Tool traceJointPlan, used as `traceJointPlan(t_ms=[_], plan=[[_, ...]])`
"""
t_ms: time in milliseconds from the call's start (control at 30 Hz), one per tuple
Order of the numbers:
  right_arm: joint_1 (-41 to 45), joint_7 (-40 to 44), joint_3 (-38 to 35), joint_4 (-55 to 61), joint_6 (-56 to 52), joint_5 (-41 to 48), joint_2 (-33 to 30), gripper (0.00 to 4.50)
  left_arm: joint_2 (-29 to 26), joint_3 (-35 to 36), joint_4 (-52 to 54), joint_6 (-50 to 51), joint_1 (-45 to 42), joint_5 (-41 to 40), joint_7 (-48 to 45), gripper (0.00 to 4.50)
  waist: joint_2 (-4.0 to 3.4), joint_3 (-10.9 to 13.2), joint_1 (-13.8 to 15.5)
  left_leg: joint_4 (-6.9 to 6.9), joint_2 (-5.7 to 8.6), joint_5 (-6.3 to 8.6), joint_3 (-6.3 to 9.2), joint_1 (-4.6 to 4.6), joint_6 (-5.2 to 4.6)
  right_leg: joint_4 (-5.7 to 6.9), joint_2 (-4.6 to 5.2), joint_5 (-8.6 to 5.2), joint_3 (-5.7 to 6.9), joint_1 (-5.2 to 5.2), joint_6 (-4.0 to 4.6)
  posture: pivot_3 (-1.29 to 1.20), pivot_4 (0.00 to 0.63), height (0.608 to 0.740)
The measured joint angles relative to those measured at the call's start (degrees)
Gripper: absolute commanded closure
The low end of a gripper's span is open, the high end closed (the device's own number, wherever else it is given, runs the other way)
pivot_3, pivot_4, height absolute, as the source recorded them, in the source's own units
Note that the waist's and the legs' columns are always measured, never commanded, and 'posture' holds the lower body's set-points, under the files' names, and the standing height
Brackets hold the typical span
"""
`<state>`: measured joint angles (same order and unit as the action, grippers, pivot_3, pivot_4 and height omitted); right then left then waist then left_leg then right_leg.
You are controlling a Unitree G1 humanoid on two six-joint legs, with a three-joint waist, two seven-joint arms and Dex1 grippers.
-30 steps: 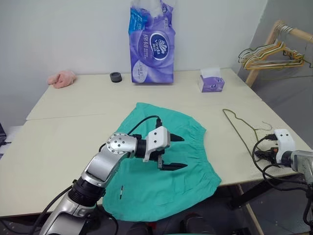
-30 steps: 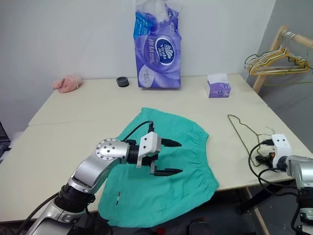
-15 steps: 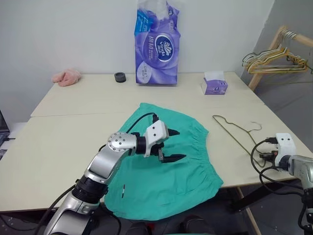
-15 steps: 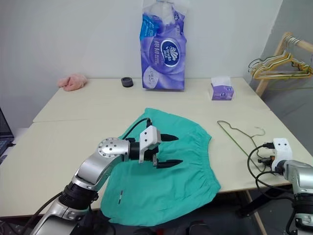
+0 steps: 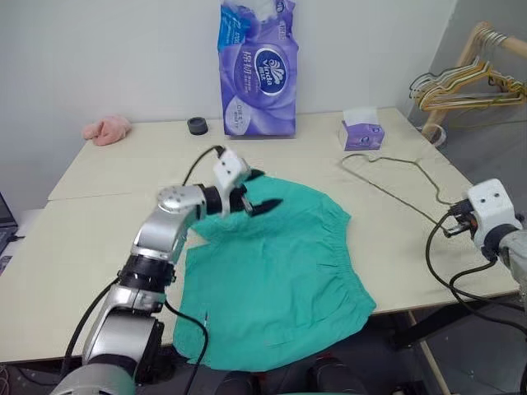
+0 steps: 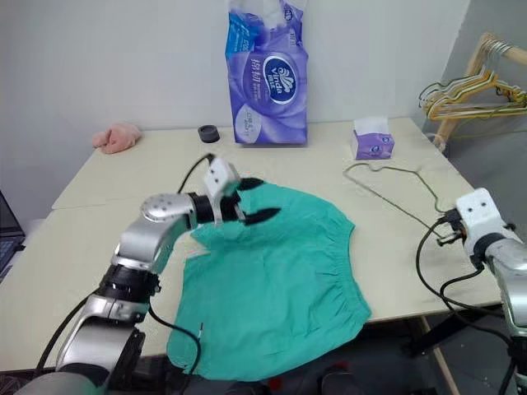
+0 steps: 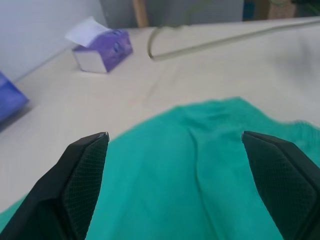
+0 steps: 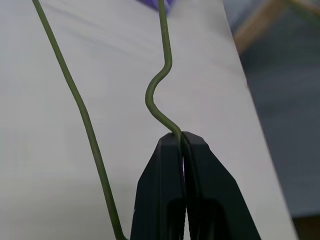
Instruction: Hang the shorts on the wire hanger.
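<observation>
Lifted off the bench (image 5: 99,247) since a second ago, the wire hanger (image 5: 387,177) at center right is pinched by the right claw (image 8: 182,142), while the left claw (image 5: 262,191), spread wide, hovers over the shorts (image 5: 280,271) mid-frame.

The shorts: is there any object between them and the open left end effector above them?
Nothing visible. The left end effector hovers open directly over the far edge of the shorts, with only bare teal fabric between its fingers.
</observation>
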<state>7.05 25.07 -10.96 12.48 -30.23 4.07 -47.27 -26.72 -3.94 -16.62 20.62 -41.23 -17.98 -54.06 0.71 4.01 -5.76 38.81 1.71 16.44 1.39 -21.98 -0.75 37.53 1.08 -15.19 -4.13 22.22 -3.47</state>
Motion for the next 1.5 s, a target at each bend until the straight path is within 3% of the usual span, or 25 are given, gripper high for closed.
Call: traceJointPlan(t_ms=[200,300,500,733,1167,1267,1500], plan=[[-2.14,0.73,5.45,2.17,14.48,-8.55,-2.42,4.46,-3.93,2.0,-6.53,4.45,-4.0,-3.28,-8.72,0.0,0.01,0.1,-0.53,0.03,0.14,-0.01,-0.06,0.02,0.0,0.01,0.03,0.01,-0.04,0.01,0.01,-0.17,0.053,0.74],[-1.91,0.92,5.48,2.37,21.48,-11.26,-3.49,4.46,-7.7,-1.52,-6.85,2.22,-3.6,-0.75,-15.71,0.0,0.03,0.11,-0.7,0.01,0.13,0.0,-0.05,0.04,0.01,0.0,0.07,0.11,-0.04,0.0,0.21,-0.17,0.051,0.74],[-1.11,2.7,7.8,2.35,33.62,-14.21,-3.6,4.46,-7.44,-4.82,-9.93,-1.7,-2.22,3.16,-19.2,0.0,0.09,0.15,-0.69,0.07,0.09,-0.01,-0.03,0.05,0.01,0.08,0.07,0.16,-0.03,0.0,0.29,-0.17,0.051,0.74],[0.31,4.68,8.99,2.61,40.12,-14.97,-2.51,4.46,-6.06,-4.67,-10.97,-2.43,-2.19,3.89,-18.37,0.0,0.16,0.19,-0.68,0.09,0.08,-0.01,-0.03,0.05,0.01,0.13,0.07,0.16,-0.03,0.0,0.3,-0.17,0.051,0.74],[3.09,6.2,10.17,4.37,44.12,-15.19,0.73,4.46,-8.29,-8.79,-3.48,1.72,4.34,4.24,-25.56,0.0,0.16,0.2,-0.7,0.14,0.08,-0.03,-0.02,0.12,0.02,0.28,0.07,0.16,-0.03,0.0,0.32,-0.17,0.051,0.74],[3.08,6.52,10.35,5.02,44.58,-15.19,1.21,4.5,-8.18,-8.79,-3.46,1.93,4.34,4.22,-25.45,0.54,0.16,0.2,-0.7,0.15,0.08,-0.03,-0.02,0.11,0.02,0.27,0.07,0.16,-0.04,0.0,0.32,-0.17,0.055,0.74],[2.78,7.52,10.52,5.32,44.72,-15.21,2.13,4.5,-7.84,-8.79,-2.75,3.28,4.54,3.53,-25.9,2.55,0.16,0.2,-0.72,0.15,0.08,-0.03,-0.02,0.13,0.02,0.32,0.07,0.16,-0.03,0.0,0.32,-0.17,0.055,0.74]])
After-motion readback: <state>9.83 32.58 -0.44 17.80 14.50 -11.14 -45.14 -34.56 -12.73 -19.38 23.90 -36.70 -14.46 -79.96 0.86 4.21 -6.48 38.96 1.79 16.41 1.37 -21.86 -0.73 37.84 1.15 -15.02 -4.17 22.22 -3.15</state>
